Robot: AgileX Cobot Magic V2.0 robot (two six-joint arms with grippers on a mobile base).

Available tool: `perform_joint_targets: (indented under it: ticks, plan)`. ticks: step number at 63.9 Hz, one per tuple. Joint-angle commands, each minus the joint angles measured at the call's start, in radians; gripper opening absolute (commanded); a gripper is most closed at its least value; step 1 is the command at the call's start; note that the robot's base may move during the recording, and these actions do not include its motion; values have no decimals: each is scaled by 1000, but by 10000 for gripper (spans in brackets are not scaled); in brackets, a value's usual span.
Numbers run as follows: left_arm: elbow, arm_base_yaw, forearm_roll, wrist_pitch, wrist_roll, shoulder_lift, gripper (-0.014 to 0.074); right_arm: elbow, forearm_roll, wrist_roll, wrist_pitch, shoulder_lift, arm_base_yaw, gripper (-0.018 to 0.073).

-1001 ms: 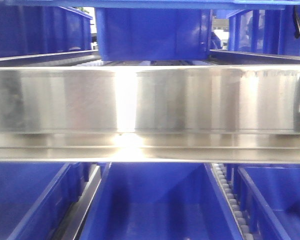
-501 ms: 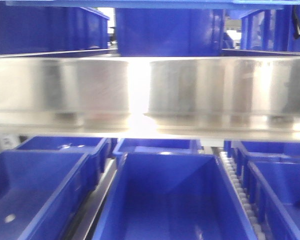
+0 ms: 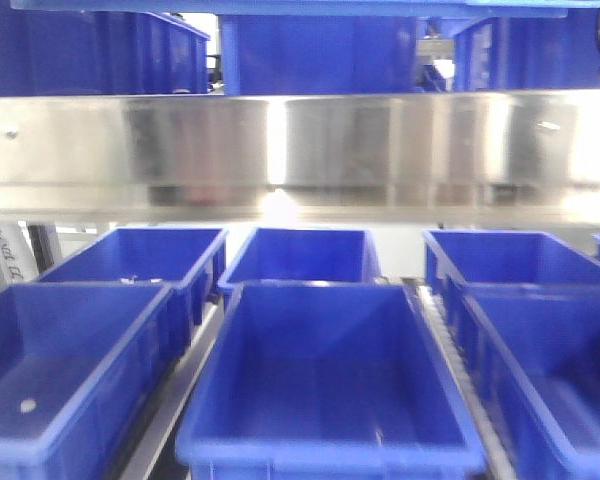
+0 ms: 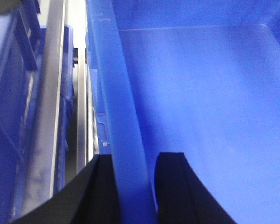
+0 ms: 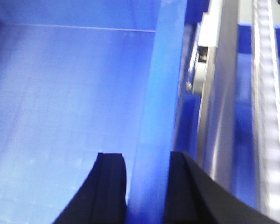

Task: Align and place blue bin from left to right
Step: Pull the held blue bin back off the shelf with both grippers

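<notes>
On opposite walls of the empty blue bin (image 4: 200, 93), left hand (image 4: 136, 157) clamped, right hand (image 5: 143, 155) clamped

The blue bin (image 4: 200, 93) is smooth, semi-gloss plastic; the shelf beam (image 3: 300, 150) is brushed, reflective metal.

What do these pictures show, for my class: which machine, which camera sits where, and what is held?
It is a two-armed robot on a wheeled base. One picture looks forward from the robot: a steel beam with dark blue bins below it. The other two come from cameras on the wrists. The left end effector and the right end effector each pinch a side wall of what looks like one lighter blue bin.
</notes>
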Motion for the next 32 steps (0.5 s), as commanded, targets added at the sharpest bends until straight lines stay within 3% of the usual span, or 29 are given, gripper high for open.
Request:
perform_joint_targets:
  ticks: [1,32]
  plan:
    - [-17,1,30,-60,17,-29,-111,-23,-32,-21,-105,-27,-4,-154]
    - [-17,1,30,-60,17,-29,-111,-23,-32,-21,-109,-27,-4,-154]
